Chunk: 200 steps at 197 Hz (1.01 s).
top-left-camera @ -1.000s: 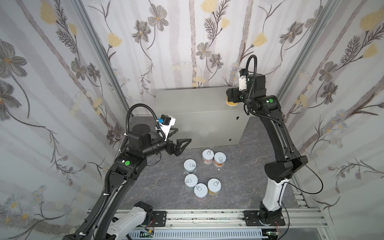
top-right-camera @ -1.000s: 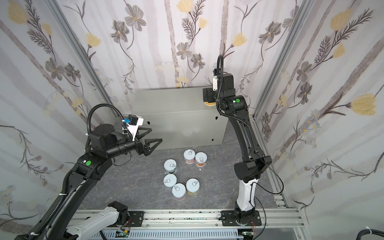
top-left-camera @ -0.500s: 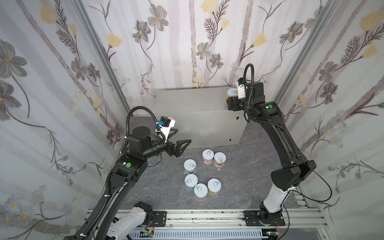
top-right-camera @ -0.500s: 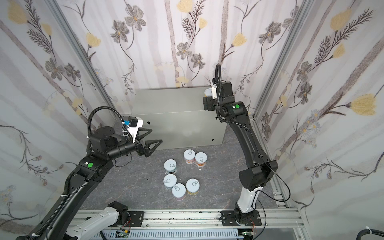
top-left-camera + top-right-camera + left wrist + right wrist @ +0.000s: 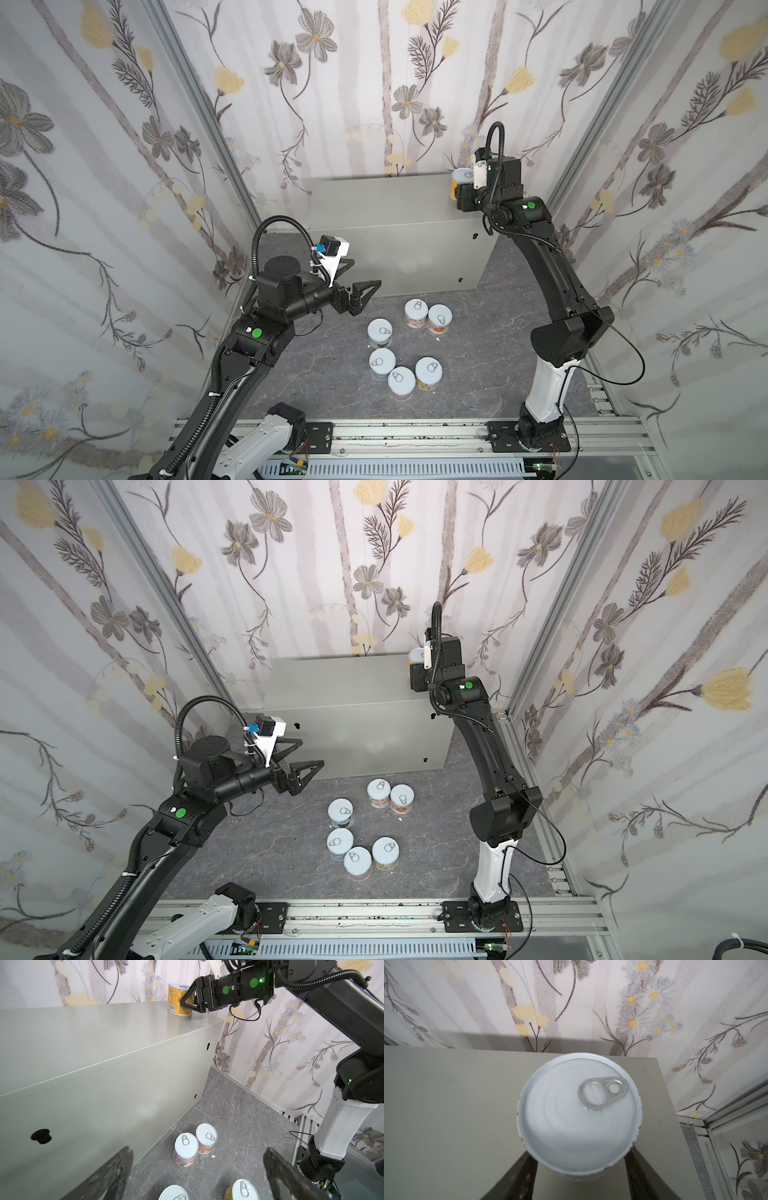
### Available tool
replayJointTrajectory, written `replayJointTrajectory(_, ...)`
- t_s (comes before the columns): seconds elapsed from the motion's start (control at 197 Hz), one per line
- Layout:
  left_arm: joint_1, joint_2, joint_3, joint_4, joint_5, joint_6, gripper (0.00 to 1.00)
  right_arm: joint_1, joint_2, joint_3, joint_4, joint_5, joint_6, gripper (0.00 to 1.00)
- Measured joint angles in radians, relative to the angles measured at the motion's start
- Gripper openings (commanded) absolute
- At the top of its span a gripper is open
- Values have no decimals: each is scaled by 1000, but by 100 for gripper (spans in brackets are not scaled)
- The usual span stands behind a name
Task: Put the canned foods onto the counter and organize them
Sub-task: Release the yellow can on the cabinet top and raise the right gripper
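Dark marbled floor (image 5: 478, 374), floral walls (image 5: 374, 62); grey-beige counter (image 5: 386, 199) far side. 1 yellow-label can (image 5: 178, 1001), white lid, upright on counter's far-right corner; 6 cans (image 5: 379, 331) on floor. L gripper (image 5: 365, 272) wide open, empty. R gripper (image 5: 581, 1153) flanks it, grip unclear.

Yellow tin (image 5: 177, 999), grey-beige counter (image 5: 83, 1028)

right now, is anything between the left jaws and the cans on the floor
Nothing visible: open space runs from the open left jaws down to the six floor cans; the counter stands beside that path.
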Motion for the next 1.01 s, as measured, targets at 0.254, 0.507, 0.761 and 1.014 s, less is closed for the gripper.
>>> replayJointTrajectory(0.254, 0, -3, -2, 0, -2, 8, 100, -1, 25, 34, 39, -8, 0, 83)
replayJointTrajectory(0.507, 0, -7, -8, 3, -10, 11, 100, -5, 70, 79, 39, -14, 0, 68)
replayJointTrajectory(0.761, 0, -8, -14, 7, -10, 11, 100, -39, 93, 98, 62, -14, 8, 67)
replayJointTrajectory(1.014, 0, -6, -18, 8, -17, 11, 100, -72, 116, 115, 84, -18, 8, 68)
